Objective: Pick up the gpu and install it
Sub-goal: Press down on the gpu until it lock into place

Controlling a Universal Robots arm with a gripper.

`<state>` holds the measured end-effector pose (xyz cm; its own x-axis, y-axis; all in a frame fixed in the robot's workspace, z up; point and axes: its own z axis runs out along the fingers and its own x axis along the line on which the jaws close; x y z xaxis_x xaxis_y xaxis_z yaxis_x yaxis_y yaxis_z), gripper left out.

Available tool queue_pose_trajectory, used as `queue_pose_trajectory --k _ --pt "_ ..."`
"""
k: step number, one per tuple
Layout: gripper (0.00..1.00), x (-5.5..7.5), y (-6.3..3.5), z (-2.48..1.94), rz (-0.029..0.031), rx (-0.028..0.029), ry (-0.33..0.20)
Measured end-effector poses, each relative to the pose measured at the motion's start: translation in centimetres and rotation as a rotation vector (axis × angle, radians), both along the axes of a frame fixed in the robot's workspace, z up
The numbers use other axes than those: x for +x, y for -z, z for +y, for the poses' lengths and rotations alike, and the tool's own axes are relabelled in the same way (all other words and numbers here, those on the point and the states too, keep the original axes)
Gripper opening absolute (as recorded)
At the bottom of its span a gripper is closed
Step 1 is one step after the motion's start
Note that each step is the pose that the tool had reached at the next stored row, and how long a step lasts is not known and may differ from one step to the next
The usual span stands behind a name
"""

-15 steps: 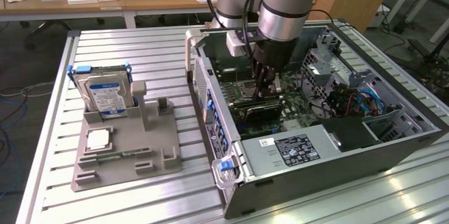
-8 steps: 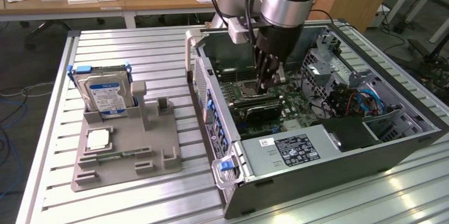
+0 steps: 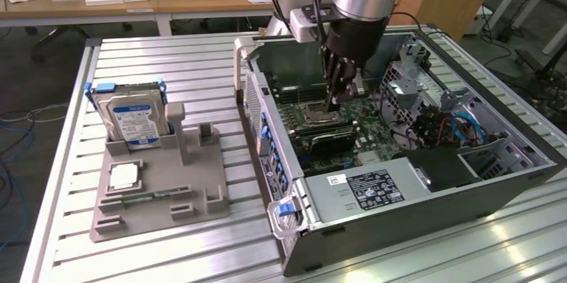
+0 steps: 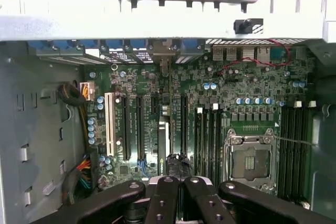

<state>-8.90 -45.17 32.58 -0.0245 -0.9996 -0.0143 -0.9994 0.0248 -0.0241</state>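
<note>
The gpu [image 3: 330, 139] stands on edge among the expansion slots of the motherboard [image 4: 236, 85], inside the open computer case [image 3: 265, 107]. In the wrist view the gpu [image 4: 164, 142] shows edge-on as a thin card, its bracket end toward the case's rear panel. My gripper [image 3: 334, 105] hangs inside the case over the board, between the gpu and the CPU socket [image 4: 249, 162]. In the exterior view a gap separates its tips from the card. My gripper [image 4: 177, 165] is shut, and its dark fingers [image 4: 163, 200] lie close together beside the card's top edge.
On the exterior view's left, a grey holder [image 3: 159, 193] carries a hard drive [image 3: 133, 118], a processor chip [image 3: 124, 175] and a green memory stick [image 3: 146, 196]. The power supply [image 3: 368, 190] and drive cage [image 3: 416, 70] crowd the case. Cables [image 3: 452, 127] lie at its right.
</note>
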Motion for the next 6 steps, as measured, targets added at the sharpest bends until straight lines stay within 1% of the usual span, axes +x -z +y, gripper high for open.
queue_pose_trajectory --k 6 --pt "0.11 0.00 -0.01 0.00 0.0001 -0.0002 0.000"
